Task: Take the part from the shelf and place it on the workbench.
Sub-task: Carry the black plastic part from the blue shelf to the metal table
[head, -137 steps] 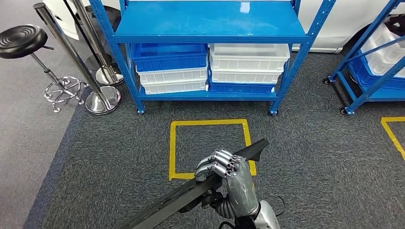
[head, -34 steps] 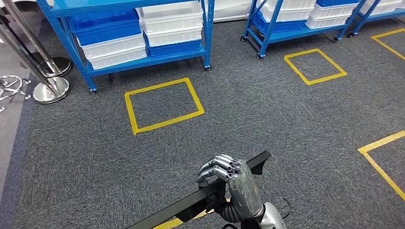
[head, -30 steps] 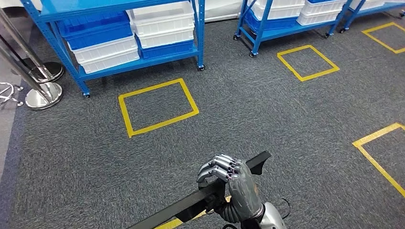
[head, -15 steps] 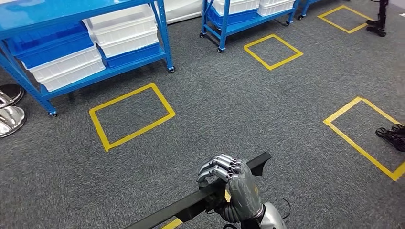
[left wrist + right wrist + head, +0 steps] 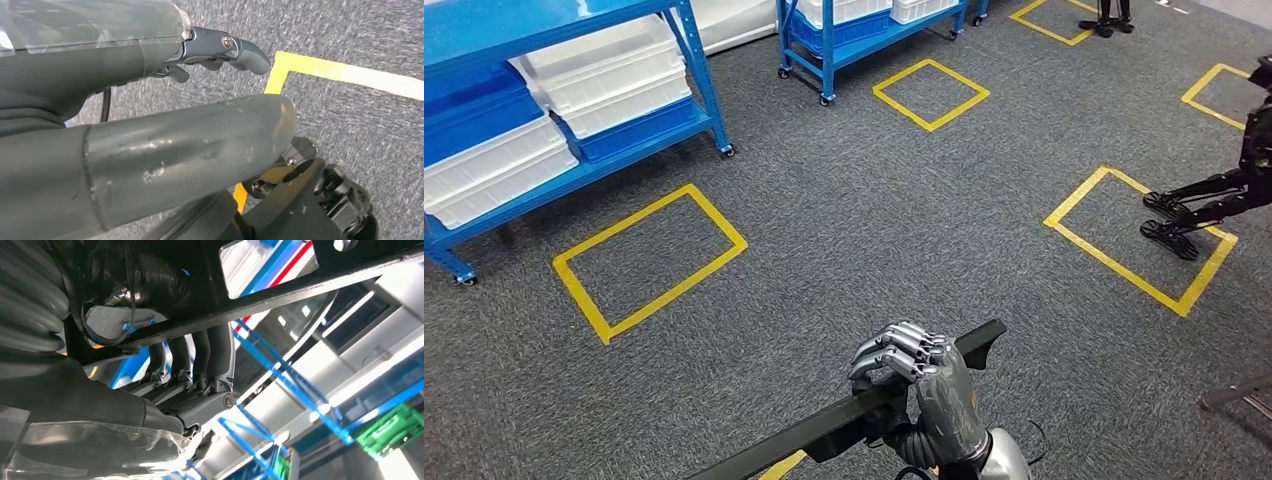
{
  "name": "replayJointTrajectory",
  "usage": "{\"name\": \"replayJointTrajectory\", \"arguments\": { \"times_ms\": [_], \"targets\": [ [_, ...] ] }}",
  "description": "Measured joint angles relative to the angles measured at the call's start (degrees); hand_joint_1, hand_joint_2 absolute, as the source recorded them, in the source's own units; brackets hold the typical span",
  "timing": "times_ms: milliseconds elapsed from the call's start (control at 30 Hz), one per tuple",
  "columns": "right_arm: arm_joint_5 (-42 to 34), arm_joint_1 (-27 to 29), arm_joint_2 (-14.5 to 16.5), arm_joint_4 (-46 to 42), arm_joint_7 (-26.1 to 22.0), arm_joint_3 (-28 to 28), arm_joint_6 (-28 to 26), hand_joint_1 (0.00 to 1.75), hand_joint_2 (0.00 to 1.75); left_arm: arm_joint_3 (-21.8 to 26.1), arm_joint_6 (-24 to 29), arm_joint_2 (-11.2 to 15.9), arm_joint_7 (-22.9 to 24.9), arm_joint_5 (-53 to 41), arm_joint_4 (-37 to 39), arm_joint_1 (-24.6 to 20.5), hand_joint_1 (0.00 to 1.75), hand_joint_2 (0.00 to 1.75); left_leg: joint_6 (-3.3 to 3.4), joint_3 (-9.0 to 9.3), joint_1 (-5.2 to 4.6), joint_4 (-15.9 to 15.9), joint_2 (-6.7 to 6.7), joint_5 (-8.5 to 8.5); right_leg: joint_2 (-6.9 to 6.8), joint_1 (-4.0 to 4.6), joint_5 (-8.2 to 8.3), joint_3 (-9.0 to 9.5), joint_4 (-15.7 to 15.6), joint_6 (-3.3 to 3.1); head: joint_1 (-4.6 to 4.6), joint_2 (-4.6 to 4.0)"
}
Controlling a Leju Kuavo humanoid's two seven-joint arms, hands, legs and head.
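Right hand (image 5: pixel 924 385) at bottom centre grips the black part (image 5: pixel 844 425); left hand (image 5: pixel 150 100) unclear. White and blue bins (image 5: pixel 574 85) fill the upper-left shelf (image 5: pixel 699 70).

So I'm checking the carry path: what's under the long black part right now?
Under the black part: grey carpet and a bit of yellow floor tape. The right hand gripping it hides the floor directly beneath.
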Motion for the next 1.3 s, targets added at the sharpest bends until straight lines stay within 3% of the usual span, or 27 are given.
{"name": "replayJointTrajectory", "arguments": {
  "times_ms": [67,100,167,233,267,300,333,400,467,533,567,600,667,733,800,833,867,933,1000,1033,1100,1167,1233,1300],
  "targets": [
    [0.11,0.21,0.04,-0.44,-0.03,-0.32,0.01,1.75,1.75,-0.02,0.00,-0.01,0.04,0.00,0.00,-0.05,0.00,0.00,-0.66,0.40,-0.10,-0.28,1.05,-0.14,0.88,0.23,-0.03,-0.07,-0.54,-0.56,-0.01,0.00],
    [0.14,0.37,0.08,-0.60,-0.04,-0.44,0.01,1.75,1.75,-0.04,0.00,-0.01,0.04,0.00,0.00,-0.09,0.00,0.00,-1.00,0.58,-0.05,-0.25,0.94,-0.36,1.54,0.07,0.14,0.04,-0.84,-0.87,-0.01,0.00],
    [0.17,0.53,0.17,-0.86,-0.04,-0.58,-0.01,1.75,1.75,-0.07,0.01,-0.02,0.03,0.01,0.00,-0.10,0.00,0.00,-1.44,-0.22,0.02,2.25,-1.41,-2.39,2.79,-0.34,0.60,0.41,-1.56,-1.59,-0.01,0.00],
    [0.19,0.58,0.28,-0.95,-0.04,-0.66,-0.02,1.75,1.75,-0.07,0.01,-0.02,0.03,0.04,0.00,0.08,0.00,0.00,-1.55,-3.26,0.13,8.95,-4.39,-6.15,4.00,-0.43,0.83,0.49,-1.76,-2.11,-0.02,0.00],
    [0.19,0.63,0.34,-0.96,-0.04,-0.69,-0.01,1.75,1.75,-0.07,0.01,-0.02,0.05,0.06,0.00,0.25,0.00,0.00,-1.57,-5.07,0.13,12.67,-4.97,-7.62,4.74,-0.33,0.85,0.45,-1.71,-2.25,-0.02,0.00],
    [0.22,0.73,0.39,-0.99,-0.04,-0.73,-0.01,1.75,1.75,-0.07,0.01,-0.02,0.07,0.09,0.00,0.38,0.00,0.00,-1.57,-6.29,0.13,14.98,-5.18,-8.04,5.56,-0.23,0.85,0.43,-1.63,-2.30,-0.02,0.00],
    [0.28,0.84,0.43,-1.04,-0.04,-0.79,-0.01,1.75,1.75,-0.07,0.02,-0.02,0.08,0.12,-0.01,0.50,0.00,0.00,-1.54,-6.76,0.13,15.54,-5.30,-7.40,6.43,-0.15,0.82,0.43,-1.51,-2.31,-0.02,0.00],
    [0.44,0.99,0.52,-1.19,-0.04,-0.96,0.03,1.75,1.75,-0.07,0.09,-0.01,0.10,0.17,-0.02,0.52,0.00,0.00,-1.25,-4.48,0.13,9.71,-6.21,-3.13,8.12,-0.11,0.66,0.44,-1.06,-2.18,-0.02,0.00],
    [0.53,1.06,0.59,-1.29,-0.04,-1.10,0.19,1.75,1.75,-0.07,0.17,0.05,0.10,0.26,-0.02,0.47,0.00,0.00,-0.90,-1.62,0.17,2.69,-8.56,-0.17,9.52,-0.03,0.40,0.15,-0.39,-1.79,-0.02,0.00],
    [0.60,1.21,0.65,-1.43,-0.04,-1.25,0.34,1.75,1.75,-0.07,0.18,0.11,0.10,0.34,-0.02,0.40,0.00,0.00,-0.65,-0.75,0.01,0.49,-9.52,0.04,10.66,-0.19,0.39,-0.32,-0.07,-1.18,-0.02,0.00],
    [0.64,1.31,0.69,-1.51,-0.04,-1.33,0.36,1.75,1.75,-0.07,0.18,0.11,0.10,0.35,-0.02,0.34,0.00,0.00,-0.47,-0.67,-0.08,0.37,-8.96,0.17,11.23,-0.34,0.52,-0.50,-0.15,-0.84,-0.02,0.00],
    [0.69,1.42,0.73,-1.59,-0.04,-1.40,0.36,1.75,1.75,-0.07,0.17,0.08,0.10,0.35,-0.02,0.29,0.00,0.00,-0.15,-0.49,0.00,0.09,-8.28,0.41,11.33,-0.41,0.54,-0.62,-0.08,-0.55,-0.02,0.00],
    [0.76,1.52,0.76,-1.75,-0.05,-1.53,0.33,1.75,1.75,-0.07,0.17,0.02,0.08,0.35,-0.03,0.24,0.00,0.00,0.56,-0.15,0.27,-0.68,-6.90,0.92,8.99,-0.23,-0.77,-1.69,1.86,-0.10,-0.01,0.00],
    [0.78,1.52,0.76,-1.86,-0.06,-1.64,0.31,1.75,1.75,-0.06,0.17,0.02,0.07,0.35,-0.04,0.31,0.00,0.00,0.97,0.00,0.28,-1.09,-5.37,1.06,5.55,-0.30,-4.21,-4.95,8.23,0.35,0.01,0.00],
    [0.78,1.53,0.78,-1.87,-0.07,-1.69,0.32,1.75,1.75,-0.05,0.17,0.04,0.09,0.36,-0.04,0.42,0.00,0.00,0.97,0.04,0.19,-1.07,-3.71,0.88,4.43,-0.80,-6.47,-8.31,14.56,0.82,0.00,0.00],
    [0.78,1.55,0.78,-1.87,-0.07,-1.70,0.32,1.75,1.75,-0.04,0.17,0.04,0.10,0.36,-0.04,0.44,0.00,0.00,0.88,0.11,0.19,-1.07,-2.96,0.75,4.23,-1.04,-6.15,-8.79,15.36,1.01,0.00,0.00],
    [0.78,1.56,0.78,-1.88,-0.07,-1.72,0.35,1.75,1.75,-0.04,0.16,0.04,0.10,0.37,-0.04,0.42,0.00,0.00,0.72,0.28,0.20,-1.06,-2.23,0.57,3.91,-1.27,-4.72,-7.92,13.68,1.16,0.00,0.00],
    [0.84,1.53,0.78,-1.96,-0.07,-1.79,0.52,1.75,1.75,-0.04,0.15,0.01,0.10,0.36,-0.04,0.39,0.00,0.00,0.15,0.89,0.16,-1.04,-0.96,0.07,1.72,-1.40,-1.12,-3.74,6.03,1.23,0.01,0.00],
    [0.95,1.50,0.84,-2.09,-0.09,-1.89,0.89,1.75,1.75,-0.04,0.17,0.00,0.10,0.37,-0.05,0.35,0.00,0.00,-0.61,1.35,-0.05,-0.97,-0.01,-0.49,-0.19,-1.09,0.50,-0.74,0.48,0.80,0.01,0.00],
    [1.00,1.48,0.88,-2.13,-0.10,-1.95,1.07,1.75,1.75,-0.04,0.18,0.01,0.10,0.38,-0.05,0.29,0.00,0.00,-0.96,1.56,-0.14,-0.99,0.45,-0.70,-0.31,-0.80,0.29,-0.52,-0.10,0.46,0.00,0.00],
    [1.08,1.54,0.97,-2.23,-0.13,-2.03,1.29,1.75,1.75,-0.05,0.20,-0.01,0.10,0.39,-0.07,0.10,0.00,0.00,-1.64,1.98,0.03,-1.00,1.10,-1.11,1.09,-0.64,0.33,-0.58,-0.24,-0.32,-0.01,0.00],
    [1.17,1.53,1.07,-2.37,-0.13,-2.07,1.33,1.75,1.75,-0.05,0.20,-0.03,0.11,0.40,-0.07,0.01,0.00,0.00,-2.14,1.39,0.34,1.13,-0.89,-2.89,2.36,-0.80,0.46,-0.46,-0.54,-1.19,-0.01,0.00],
    [1.21,1.47,1.20,-2.44,-0.13,-2.09,1.46,1.75,1.75,-0.05,0.19,-0.05,0.11,0.41,-0.07,0.12,0.00,0.00,-2.20,-1.68,0.44,7.86,-4.09,-6.60,3.62,-0.77,0.49,-0.34,-0.66,-1.85,-0.02,0.00],
    [1.21,1.47,1.29,-2.44,-0.13,-2.09,1.62,1.75,1.75,-0.05,0.18,-0.06,0.15,0.41,-0.07,0.40,0.00,0.00,-2.03,-5.58,0.40,15.26,-5.18,-9.16,5.17,-0.44,0.43,-0.31,-0.59,-2.14,-0.02,0.00]
  ]
}}
